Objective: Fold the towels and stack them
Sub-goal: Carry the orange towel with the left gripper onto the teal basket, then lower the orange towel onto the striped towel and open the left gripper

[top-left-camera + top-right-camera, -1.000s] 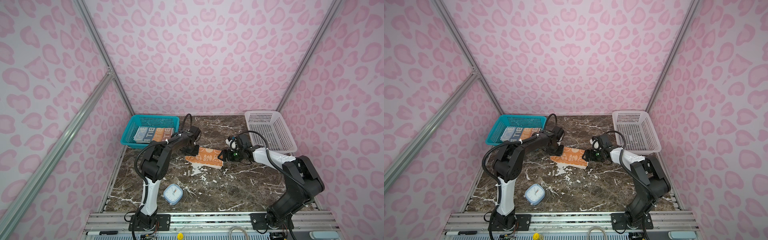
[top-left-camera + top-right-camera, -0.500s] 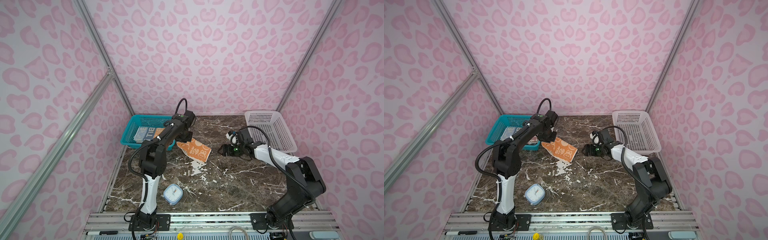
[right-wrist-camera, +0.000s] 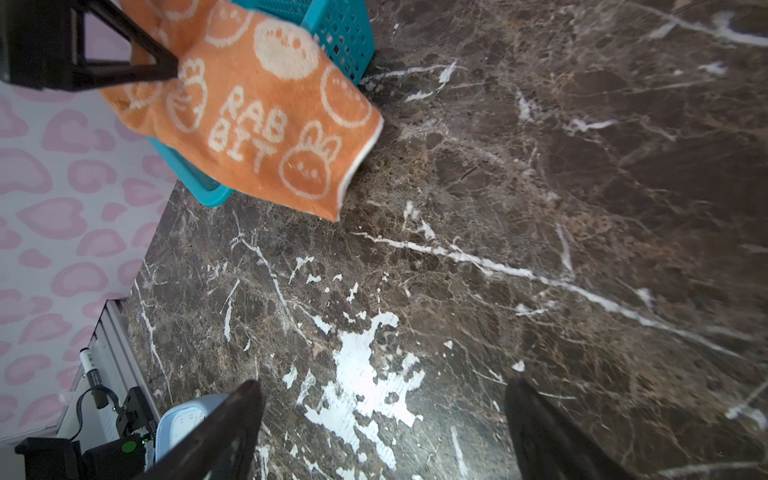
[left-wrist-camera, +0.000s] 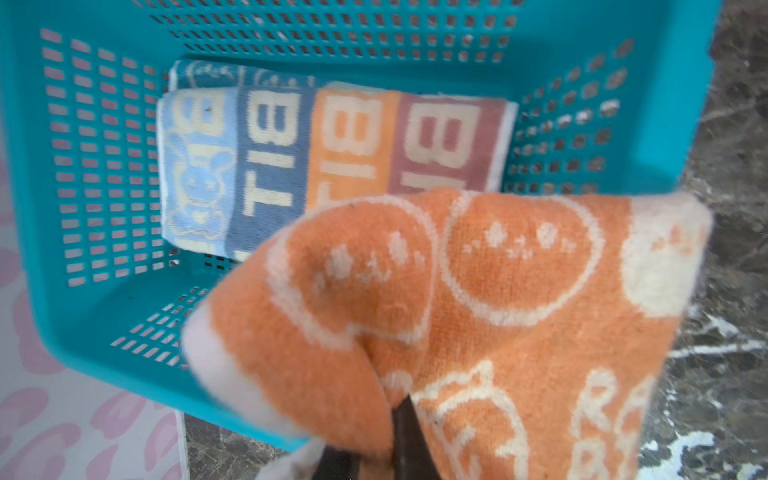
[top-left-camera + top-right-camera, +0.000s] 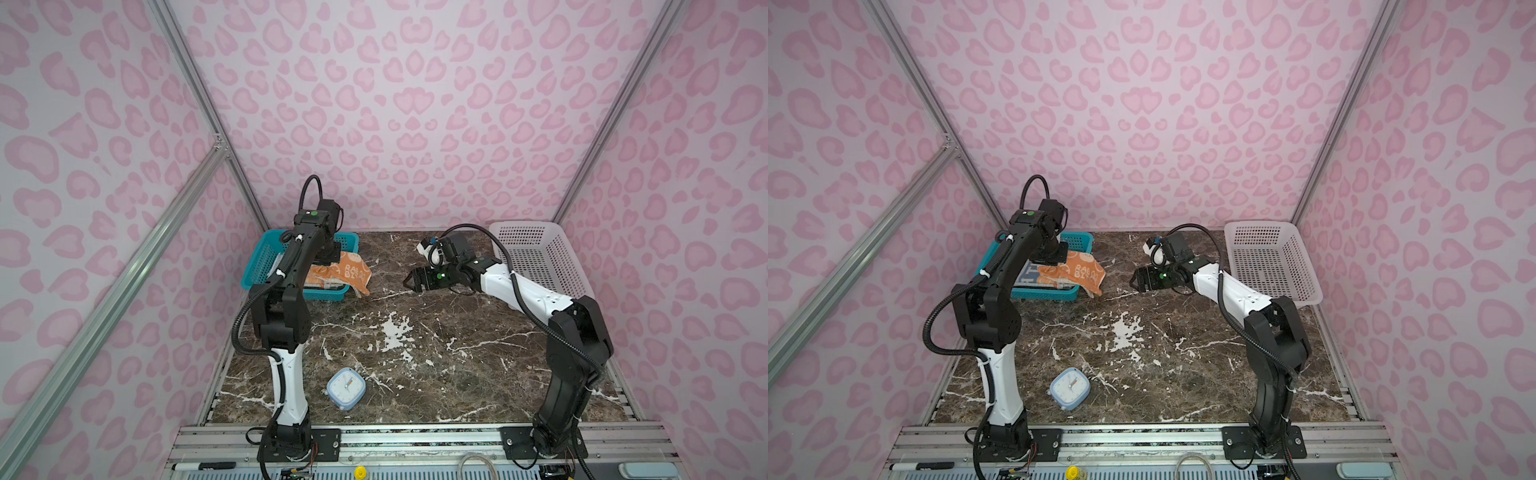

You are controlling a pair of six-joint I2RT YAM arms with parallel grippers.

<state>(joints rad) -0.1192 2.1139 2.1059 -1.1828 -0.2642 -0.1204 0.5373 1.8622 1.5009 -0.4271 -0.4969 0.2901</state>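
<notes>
The left claw (image 4: 394, 415) is clamping the orange-and-cream rabbit-print terry towel (image 5: 347, 272), which is hanging across the rim of the teal mesh basket (image 5: 259, 266) where the folded striped "RABBIT" towel (image 4: 332, 145) is lying. Stacking seems to be going on; next, the held towel is needing a flat lowering onto it. The right claw (image 5: 409, 283) is hovering with jaws wide apart, empty.

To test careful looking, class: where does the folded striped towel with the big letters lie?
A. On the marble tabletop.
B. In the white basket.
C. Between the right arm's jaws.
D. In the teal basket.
D: the left wrist view shows the striped towel lying flat on the floor of the teal basket, partly hidden by the orange towel.
</notes>
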